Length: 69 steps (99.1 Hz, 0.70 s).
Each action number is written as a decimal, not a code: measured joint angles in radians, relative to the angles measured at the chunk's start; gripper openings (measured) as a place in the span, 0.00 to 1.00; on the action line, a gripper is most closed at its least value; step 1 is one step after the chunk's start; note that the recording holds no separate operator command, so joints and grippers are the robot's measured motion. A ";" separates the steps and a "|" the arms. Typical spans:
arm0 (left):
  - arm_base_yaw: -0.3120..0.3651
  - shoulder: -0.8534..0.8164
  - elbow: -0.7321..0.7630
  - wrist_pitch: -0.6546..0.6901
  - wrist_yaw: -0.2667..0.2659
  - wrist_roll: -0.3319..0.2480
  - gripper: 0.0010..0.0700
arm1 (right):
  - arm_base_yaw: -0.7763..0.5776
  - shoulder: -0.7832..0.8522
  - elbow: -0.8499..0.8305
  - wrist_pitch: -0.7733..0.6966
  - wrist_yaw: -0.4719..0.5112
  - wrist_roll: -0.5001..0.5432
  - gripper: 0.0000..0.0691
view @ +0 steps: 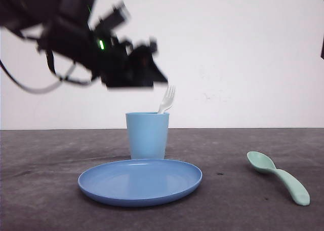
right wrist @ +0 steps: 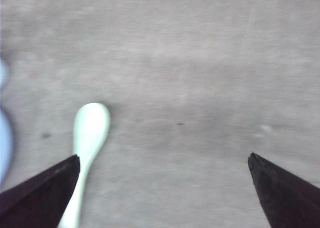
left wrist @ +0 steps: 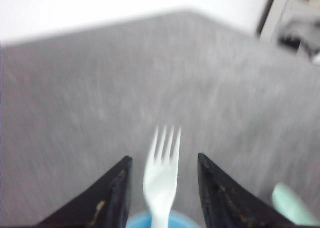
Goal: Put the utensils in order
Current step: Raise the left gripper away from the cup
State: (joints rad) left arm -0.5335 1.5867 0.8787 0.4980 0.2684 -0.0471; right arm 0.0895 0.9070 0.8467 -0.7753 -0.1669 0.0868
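Your desk (view: 45,200) is grey and carries the round blue plate (view: 140,181) at near centre; nothing lies on the plate. Just behind it stands the light blue cup (view: 147,135), holding the white fork (view: 167,99) handle-down, tines poking above the rim and leaning right. I'd read that as the utensil holder, with the fork already sorted. Your left pincer (left wrist: 162,160) hangs above and left of the cup, jaws apart either side of the fork without touching it: released, I'd say. The mint-green spoon (view: 281,177) lies flat on the desk, well right of the plate, bowl toward the far side. Your right pincer (right wrist: 162,160) is spread wide over the desk, one jaw tip beside the spoon handle; likely your next pick.
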 joint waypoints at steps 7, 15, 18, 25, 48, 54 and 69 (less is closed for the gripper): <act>0.018 -0.087 0.000 -0.050 0.000 -0.027 0.33 | 0.001 0.024 0.000 0.000 -0.040 0.003 0.98; 0.045 -0.183 0.000 -0.138 0.000 -0.050 0.33 | 0.011 0.063 0.000 0.000 -0.067 0.008 0.98; 0.057 -0.217 0.000 -0.177 0.000 -0.052 0.33 | 0.018 0.079 0.000 0.001 -0.073 0.011 0.98; 0.089 -0.296 0.000 -0.273 0.000 -0.058 0.33 | 0.038 0.117 0.000 0.007 -0.076 0.016 0.98; 0.233 -0.555 0.000 -0.592 -0.013 -0.073 0.33 | 0.119 0.257 0.000 0.090 -0.095 0.026 0.98; 0.272 -0.603 0.000 -0.673 -0.035 -0.073 0.33 | 0.143 0.294 0.000 0.116 -0.095 0.027 0.95; 0.359 -0.685 0.000 -0.861 -0.109 -0.073 0.33 | 0.187 0.386 0.000 0.176 -0.095 0.041 0.89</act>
State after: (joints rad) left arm -0.1749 0.9020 0.8787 -0.3630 0.1596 -0.1200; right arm 0.2760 1.2926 0.8463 -0.5991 -0.2623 0.1280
